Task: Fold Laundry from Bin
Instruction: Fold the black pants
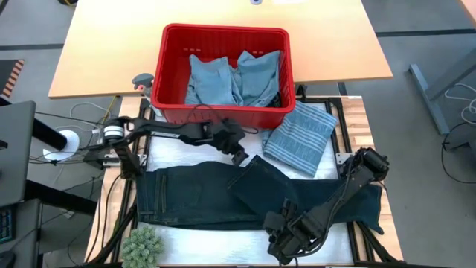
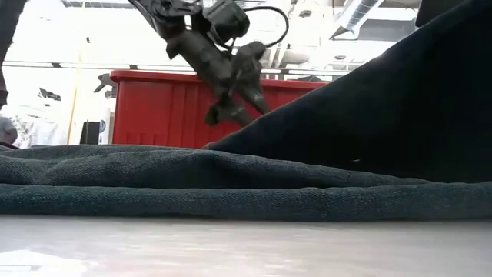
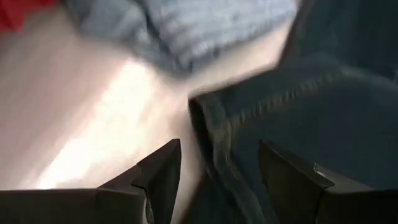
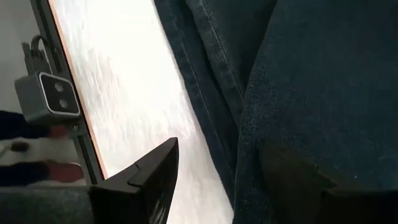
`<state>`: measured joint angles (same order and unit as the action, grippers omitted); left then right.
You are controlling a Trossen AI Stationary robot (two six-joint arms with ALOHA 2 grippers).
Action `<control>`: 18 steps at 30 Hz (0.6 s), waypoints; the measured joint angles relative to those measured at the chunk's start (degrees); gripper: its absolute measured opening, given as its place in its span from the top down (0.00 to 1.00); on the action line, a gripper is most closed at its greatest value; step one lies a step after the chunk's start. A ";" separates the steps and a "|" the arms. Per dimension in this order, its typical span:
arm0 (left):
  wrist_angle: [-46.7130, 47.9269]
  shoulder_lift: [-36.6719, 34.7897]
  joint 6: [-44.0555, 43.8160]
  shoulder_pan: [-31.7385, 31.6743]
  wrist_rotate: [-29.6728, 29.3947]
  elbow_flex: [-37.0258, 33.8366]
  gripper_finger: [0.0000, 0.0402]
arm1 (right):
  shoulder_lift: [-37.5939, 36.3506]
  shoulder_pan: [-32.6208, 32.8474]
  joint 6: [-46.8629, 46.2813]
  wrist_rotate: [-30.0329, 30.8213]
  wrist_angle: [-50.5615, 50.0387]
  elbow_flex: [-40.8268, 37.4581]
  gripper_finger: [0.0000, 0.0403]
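A pair of dark navy jeans (image 1: 201,195) lies spread flat across the white table top (image 1: 178,152), its long axis running side to side, from the table's left edge to under the right arm. One section near the middle is folded back over the rest, its corner (image 1: 256,165) pointing toward the red bin (image 1: 172,97). The bin stands at the far edge of the work surface, long side parallel to the jeans, with light blue garments (image 1: 230,78) crumpled inside. Just beside the bin's near right corner a grey-blue striped cloth (image 1: 301,138) lies folded, its long axis tilted diagonally. The left gripper (image 1: 239,155) hangs just above the folded-back corner with its jaws spread apart and nothing between them; in the left wrist view the hem (image 3: 261,109) of the denim shows just beyond the fingers (image 3: 163,171). The right gripper (image 1: 286,240) is raised above the near edge of the jeans, jaws parted, one finger (image 4: 155,171) over bare table and the other on the denim, clamping nothing.
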<state>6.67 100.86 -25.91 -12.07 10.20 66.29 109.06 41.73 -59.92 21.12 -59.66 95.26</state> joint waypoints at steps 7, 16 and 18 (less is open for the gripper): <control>-10.33 4.82 0.27 -0.55 -0.39 0.06 0.50 | 0.00 0.09 -3.08 0.00 0.62 0.00 0.38; -13.04 10.79 -0.07 0.61 0.10 0.10 0.50 | 0.00 0.09 -3.18 0.09 1.37 0.00 0.38; -13.29 11.12 -0.40 0.83 1.29 0.04 0.50 | 0.00 0.09 -3.21 0.34 1.51 0.00 0.38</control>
<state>-6.61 111.98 -26.32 -11.24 11.49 66.32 109.06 41.82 -63.13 21.47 -58.15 95.26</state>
